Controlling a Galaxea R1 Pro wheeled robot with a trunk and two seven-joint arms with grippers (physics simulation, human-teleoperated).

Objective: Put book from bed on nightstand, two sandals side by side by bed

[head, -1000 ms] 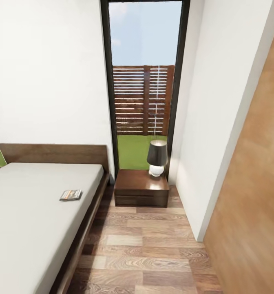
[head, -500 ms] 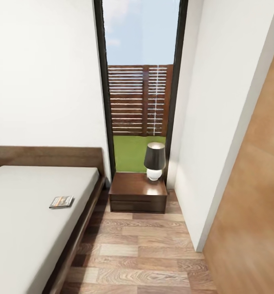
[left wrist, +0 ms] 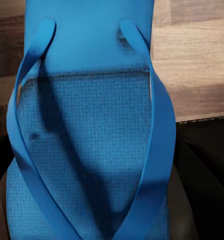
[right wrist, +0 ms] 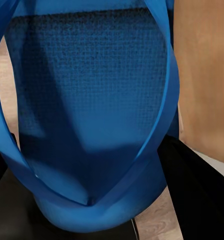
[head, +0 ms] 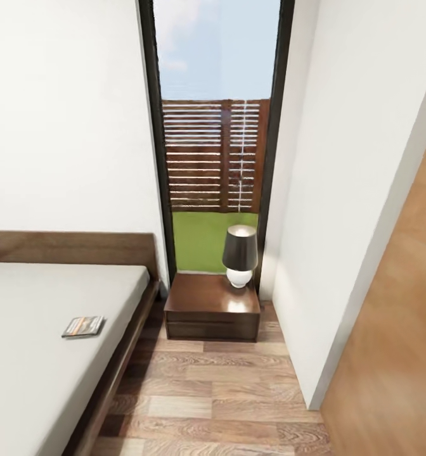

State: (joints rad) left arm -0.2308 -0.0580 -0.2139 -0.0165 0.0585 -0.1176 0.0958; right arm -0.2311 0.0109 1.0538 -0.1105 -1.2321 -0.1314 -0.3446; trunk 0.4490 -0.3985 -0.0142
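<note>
A strip of plank floor (head: 225, 392) runs toward 12 o'clock between the bed (head: 42, 354) and the white wall (head: 340, 209), ending at the nightstand (head: 203, 307) with its lamp (head: 240, 254). The book (head: 83, 326) lies near the mattress edge at the lower left of the head view. Each wrist camera looks closely onto a blue sandal — left sandal (left wrist: 87, 150), right sandal (right wrist: 87, 115); whether the fingers clamp them, I cannot tell.

Grey-mattressed dark wooden bed (head: 42, 354) cropped at left edge; cover lettering of small thin book (head: 83, 326) too small to read.
</note>
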